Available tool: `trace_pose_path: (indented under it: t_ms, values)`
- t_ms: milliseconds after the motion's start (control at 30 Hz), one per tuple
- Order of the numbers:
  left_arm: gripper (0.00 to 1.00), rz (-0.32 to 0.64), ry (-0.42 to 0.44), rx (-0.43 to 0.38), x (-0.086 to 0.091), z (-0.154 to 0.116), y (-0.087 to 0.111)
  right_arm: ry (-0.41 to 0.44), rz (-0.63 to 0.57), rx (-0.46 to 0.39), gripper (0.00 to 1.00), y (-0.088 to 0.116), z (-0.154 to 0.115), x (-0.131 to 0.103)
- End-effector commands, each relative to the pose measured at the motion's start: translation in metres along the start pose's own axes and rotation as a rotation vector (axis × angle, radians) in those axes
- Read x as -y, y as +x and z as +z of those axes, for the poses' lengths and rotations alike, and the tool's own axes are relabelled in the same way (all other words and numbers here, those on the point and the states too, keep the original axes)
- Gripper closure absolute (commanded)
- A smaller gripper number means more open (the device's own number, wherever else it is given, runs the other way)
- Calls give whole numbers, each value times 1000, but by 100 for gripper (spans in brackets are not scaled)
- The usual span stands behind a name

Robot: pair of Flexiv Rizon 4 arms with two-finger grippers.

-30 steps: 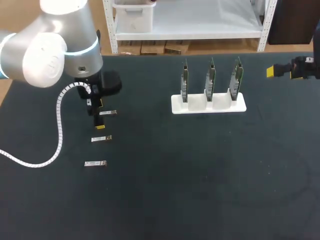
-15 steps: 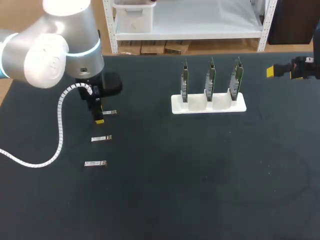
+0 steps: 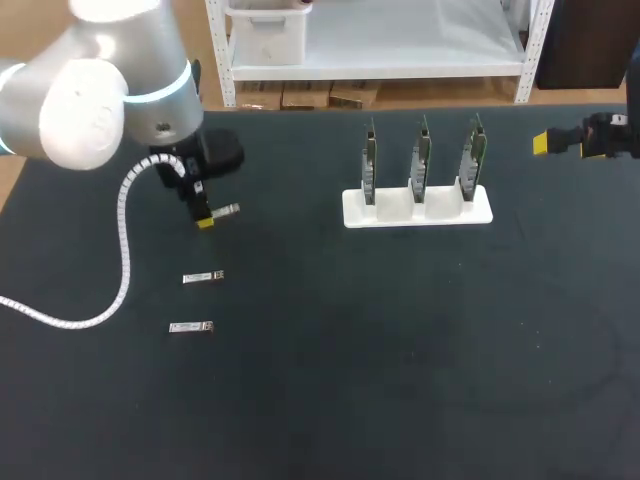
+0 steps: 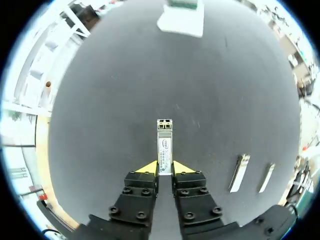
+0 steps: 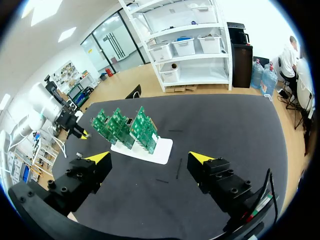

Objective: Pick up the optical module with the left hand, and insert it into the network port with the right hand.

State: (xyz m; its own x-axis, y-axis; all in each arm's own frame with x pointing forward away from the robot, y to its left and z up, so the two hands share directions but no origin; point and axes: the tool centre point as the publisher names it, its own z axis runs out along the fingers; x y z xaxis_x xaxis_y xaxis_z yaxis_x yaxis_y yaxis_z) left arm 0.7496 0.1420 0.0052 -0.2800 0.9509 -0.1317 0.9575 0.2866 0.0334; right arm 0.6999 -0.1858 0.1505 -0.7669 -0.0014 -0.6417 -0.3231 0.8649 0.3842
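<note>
The left fingers (image 4: 156, 169) are pinched shut on the tail end of the module (image 4: 164, 142) — a small, stiff metal slug, probably light but slick, best gripped on its flat sides. It looks clear of the counter (image 3: 330, 380), well apart from the white rack (image 3: 417, 212). That rack holds three boards (image 3: 421, 158) upright. The right fingers (image 5: 200, 159) gape wide — empty.
</note>
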Motion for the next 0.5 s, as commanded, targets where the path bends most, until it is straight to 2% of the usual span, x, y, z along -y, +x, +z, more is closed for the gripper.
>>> trace_pose_path:
  t_ms: [33,233,367,500]
  values:
    - [100,-42,15,250,-8,-40,-5,5,1,1,0,0,0,-1]
    - [100,-40,31,570,-17,-96,-31,5,1,1,0,0,0,-1]
    - [100,-15,32,652,-16,-115,-43,5,1,1,0,0,0,-1]
    - [100,-6,23,654,-16,-118,-45,5,1,1,0,0,0,-1]
